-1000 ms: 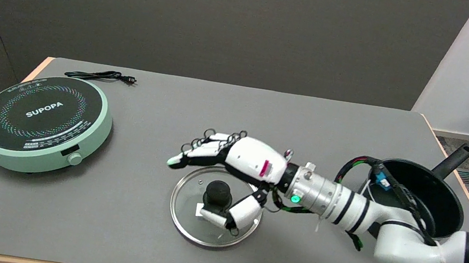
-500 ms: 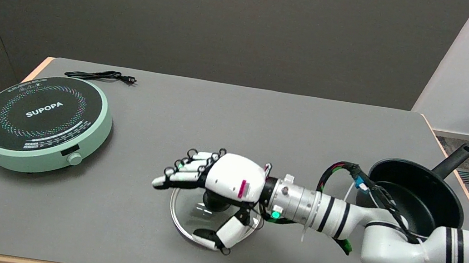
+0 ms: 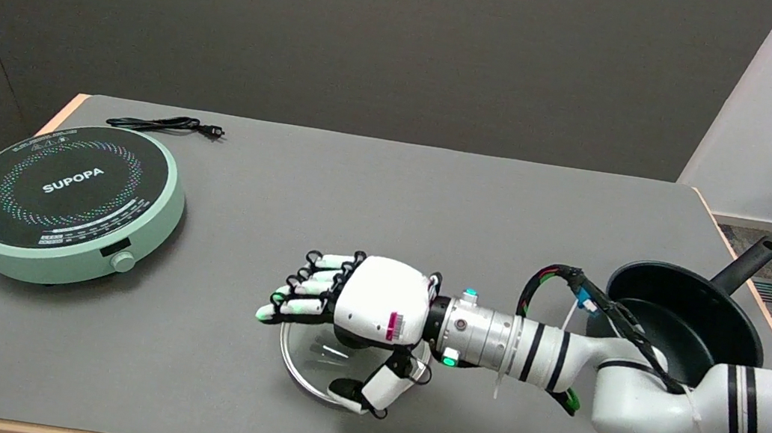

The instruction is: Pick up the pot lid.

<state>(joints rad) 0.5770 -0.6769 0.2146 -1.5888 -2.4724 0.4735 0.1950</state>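
Right hand (image 3: pixel 372 313) positioned directly over the pot lid (image 3: pixel 320 362), palm down, covering the lid's centre and hiding the knob from view. Fingers (image 3: pixel 299 295) extended and pointing left, past the lid's far-left rim; thumb (image 3: pixel 372 394) extended down toward the near rim. Contact with the knob not confirmable: cannot tell whether anything is gripped, only that the hand is open and not visibly clamped on anything. Glass lid lying flat on the grey table (image 3: pixel 434 193), centre-near, well apart from the green induction cooker (image 3: pixel 67 202) at far left and from the black pot (image 3: pixel 688 327) at right. Power cord (image 3: pixel 165 125) coiled behind the cooker, clear of the work area. Risks noted: with the knob hidden under the palm, a closure off-centre likely to catch only its edge and let the lid tip or slip out on the lift. Thumb pressing on the near rim likely to lever the far side up and skate the glass across the smooth cloth. Glass construction noted; a drop from height likely damaging. Forearm cabling (image 3: pixel 557 286) close to the pot's rim; a snag possible on withdrawal to the right.
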